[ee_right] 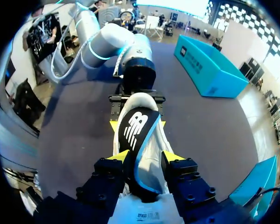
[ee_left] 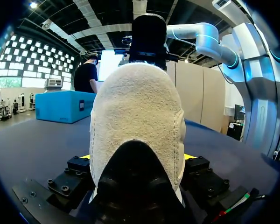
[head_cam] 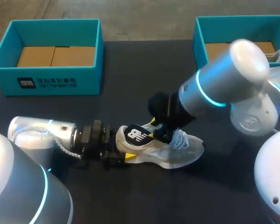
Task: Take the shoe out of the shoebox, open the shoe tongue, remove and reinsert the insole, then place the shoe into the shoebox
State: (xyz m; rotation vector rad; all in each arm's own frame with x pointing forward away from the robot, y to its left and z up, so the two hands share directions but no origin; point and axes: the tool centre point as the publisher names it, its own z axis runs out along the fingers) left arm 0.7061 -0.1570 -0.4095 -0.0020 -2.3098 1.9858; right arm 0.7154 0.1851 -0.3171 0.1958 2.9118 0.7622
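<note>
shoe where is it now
Head view: the shoe lies on the table, near middle, heel in the left gripper, the right gripper pinching its insole.

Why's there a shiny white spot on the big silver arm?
Head view: light glares off the glossy silver right arm, and its cyan ring glows itself; the black table looks dull. Left wrist view: the fuzzy heel of the white mesh sneaker is evenly lit, no glare.
</note>
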